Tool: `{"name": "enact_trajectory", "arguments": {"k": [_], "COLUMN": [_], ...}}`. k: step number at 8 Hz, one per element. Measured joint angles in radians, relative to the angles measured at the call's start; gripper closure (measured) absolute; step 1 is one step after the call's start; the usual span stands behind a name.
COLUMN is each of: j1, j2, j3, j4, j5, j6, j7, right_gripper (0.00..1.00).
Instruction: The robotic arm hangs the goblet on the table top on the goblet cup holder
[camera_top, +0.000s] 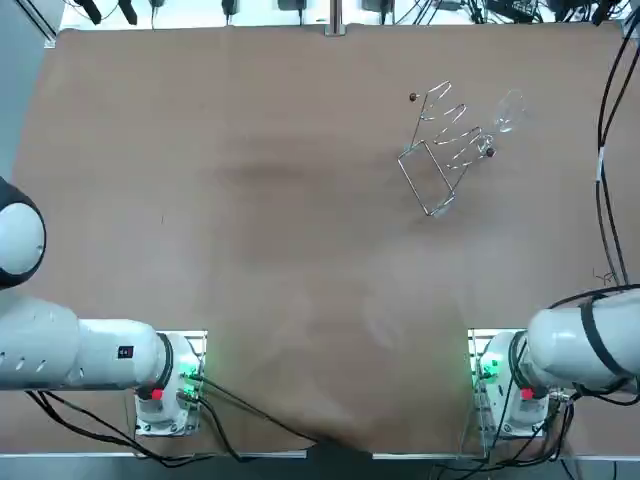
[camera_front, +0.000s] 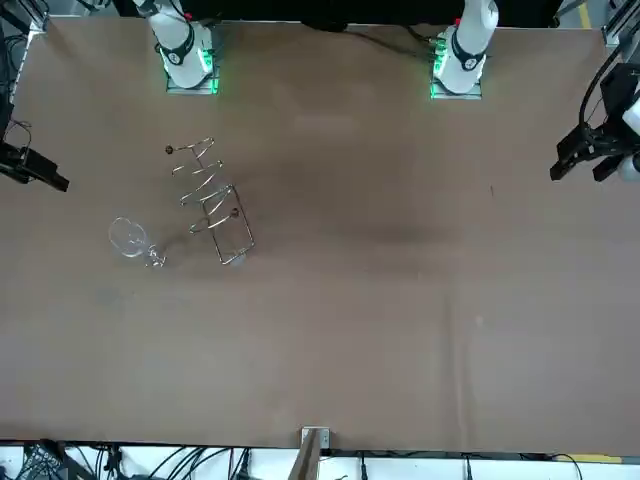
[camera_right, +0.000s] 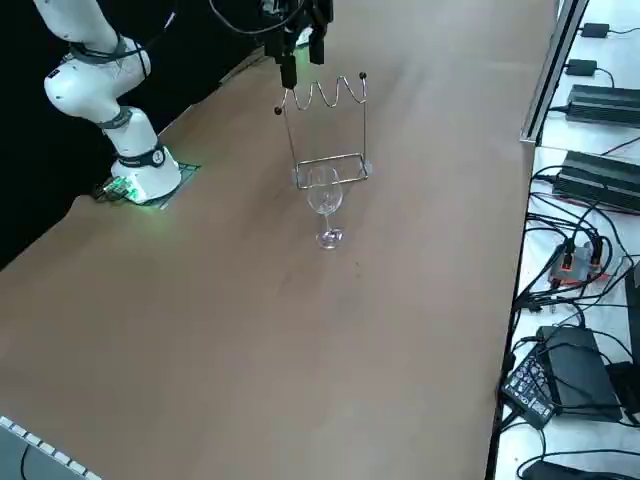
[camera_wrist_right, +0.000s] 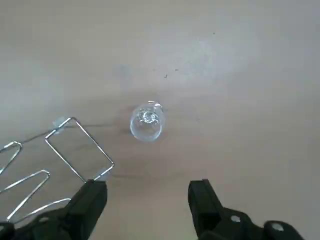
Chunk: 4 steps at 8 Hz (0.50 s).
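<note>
A clear glass goblet (camera_right: 325, 204) stands upright on the brown table, also seen in the top view (camera_top: 508, 112) and the front view (camera_front: 131, 239). Close beside it is the wire goblet holder (camera_right: 331, 128), with a zigzag top rail and a rectangular base (camera_top: 440, 152) (camera_front: 211, 201). My right gripper (camera_right: 300, 45) hangs high over this spot, showing at the frame edge in the front view (camera_front: 35, 168). The wrist view looks straight down on the goblet (camera_wrist_right: 146, 121), with the holder's base loop (camera_wrist_right: 77, 148) beside it. The gripper (camera_wrist_right: 146, 197) is open and holds nothing.
The right arm's base (camera_top: 505, 385) glows green at the near table edge. Power bricks and cables (camera_right: 590, 190) lie off the table on its far side. Cables (camera_top: 608, 110) hang over the table's right edge.
</note>
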Motion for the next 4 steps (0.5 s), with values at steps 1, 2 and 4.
{"name": "enact_trajectory", "arguments": {"k": [1,2,4], "j1": [-0.003,-0.011,-0.038], "j2": [-0.001,-0.002,-0.004], "j3": [-0.006,-0.011,-0.023], "j4": [0.0,0.001,0.001], "j5": [-0.001,-0.002,-0.001], "j6": [-0.003,-0.018,-0.043], "j7": [-0.03,-0.069,-0.156], "right_gripper": [0.0,0.0,0.0]}}
